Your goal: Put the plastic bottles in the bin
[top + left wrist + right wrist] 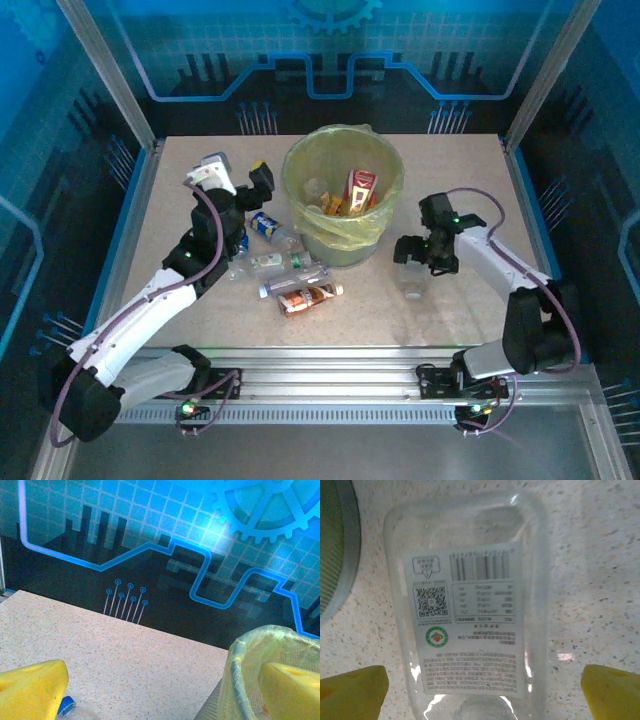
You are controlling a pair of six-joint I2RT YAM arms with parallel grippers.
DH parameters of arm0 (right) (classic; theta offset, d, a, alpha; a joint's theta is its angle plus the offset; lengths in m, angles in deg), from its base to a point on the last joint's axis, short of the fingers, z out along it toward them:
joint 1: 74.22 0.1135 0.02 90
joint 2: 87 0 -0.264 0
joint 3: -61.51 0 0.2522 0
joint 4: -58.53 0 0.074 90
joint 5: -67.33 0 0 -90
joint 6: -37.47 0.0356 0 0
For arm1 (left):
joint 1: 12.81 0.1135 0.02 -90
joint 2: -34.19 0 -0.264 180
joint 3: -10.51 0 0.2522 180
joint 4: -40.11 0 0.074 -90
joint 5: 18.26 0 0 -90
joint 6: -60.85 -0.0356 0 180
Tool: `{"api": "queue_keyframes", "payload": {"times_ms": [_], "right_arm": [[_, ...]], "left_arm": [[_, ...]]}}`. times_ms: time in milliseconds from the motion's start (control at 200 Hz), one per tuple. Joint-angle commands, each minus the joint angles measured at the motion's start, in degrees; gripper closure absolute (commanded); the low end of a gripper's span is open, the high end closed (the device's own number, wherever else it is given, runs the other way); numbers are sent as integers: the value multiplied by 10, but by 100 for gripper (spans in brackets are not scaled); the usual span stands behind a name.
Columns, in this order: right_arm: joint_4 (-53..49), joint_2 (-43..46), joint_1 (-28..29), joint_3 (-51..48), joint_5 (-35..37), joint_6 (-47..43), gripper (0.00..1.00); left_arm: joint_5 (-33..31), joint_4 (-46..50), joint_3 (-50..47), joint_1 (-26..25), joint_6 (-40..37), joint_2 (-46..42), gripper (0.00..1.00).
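Left pincer (165, 687): spread wide, bin (235, 680) beside it | Right pincer (482, 687): spread wide, straddling clear bottle (470, 605) on desk (590, 555)

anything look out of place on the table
One clear plastic bottle with a white label lies flat, alone, right of the large yellow-green-lined bin, away from the cluster of small plastic bottles at its left front.

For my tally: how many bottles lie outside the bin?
5: blue, white, clear and orange ones left of the bin; a flat one right of it. The left arm may hide more.
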Motion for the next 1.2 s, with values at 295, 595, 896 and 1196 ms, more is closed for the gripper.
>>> {"api": "queue_keyframes", "payload": {"times_ms": [295, 595, 896, 1196], "right_arm": [[-7, -76, 20, 40, 24, -17, 0], [9, -127, 21, 53, 33, -15, 0], [14, -172, 20, 71, 38, -15, 1], [-9, -131, 20, 71, 56, -8, 29]], "left_arm": [[0, 12, -4, 9, 17, -1, 1], [-2, 15, -7, 11, 18, -4, 1], [-4, 23, -7, 14, 17, -3, 1], [-3, 26, -7, 16, 18, 0, 1]]}}
